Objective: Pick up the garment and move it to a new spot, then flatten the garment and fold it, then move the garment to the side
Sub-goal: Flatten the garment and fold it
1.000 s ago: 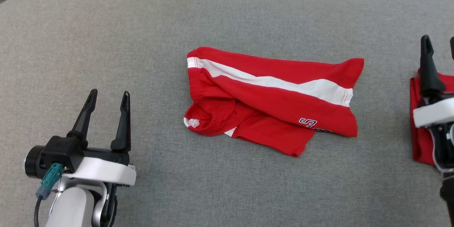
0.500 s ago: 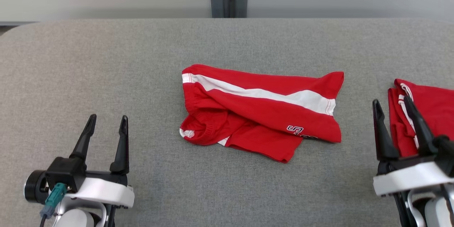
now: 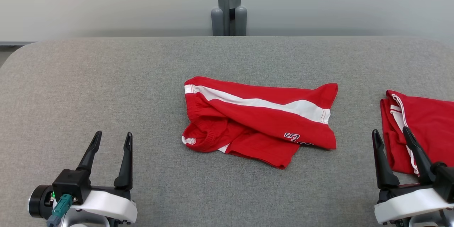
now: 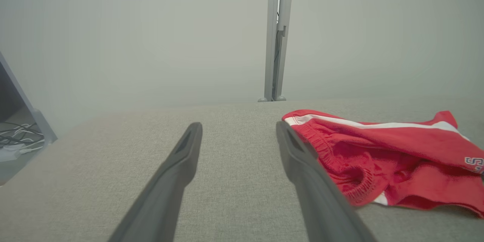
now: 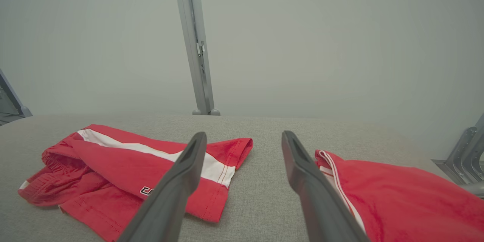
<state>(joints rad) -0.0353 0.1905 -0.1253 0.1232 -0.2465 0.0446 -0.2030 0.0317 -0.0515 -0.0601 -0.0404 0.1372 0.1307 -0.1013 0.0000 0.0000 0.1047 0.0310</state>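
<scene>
Nearest us, at 7 o'clock in the head view, our left gripper [image 3: 113,134] stands with its fingers spread wide and nothing between them. At 5 o'clock our right gripper [image 3: 390,132] is just as wide and empty. A second ago the right one sat higher, at 3 o'clock, over the second red garment [image 3: 425,120]. It has now drawn back to that garment's near left corner, and one finger crosses the garment's edge in the picture. Our head has tilted up since then, so the whole scene sits lower and more wall [image 3: 106,3] shows. The red shorts [image 3: 259,124] with the white stripe lie crumpled at the centre of the grey table [image 3: 106,78]. They are untouched, lying as before and well apart from both grippers. At 12 o'clock, past the table's far edge, a grey post [image 3: 228,3] rises against the wall.
</scene>
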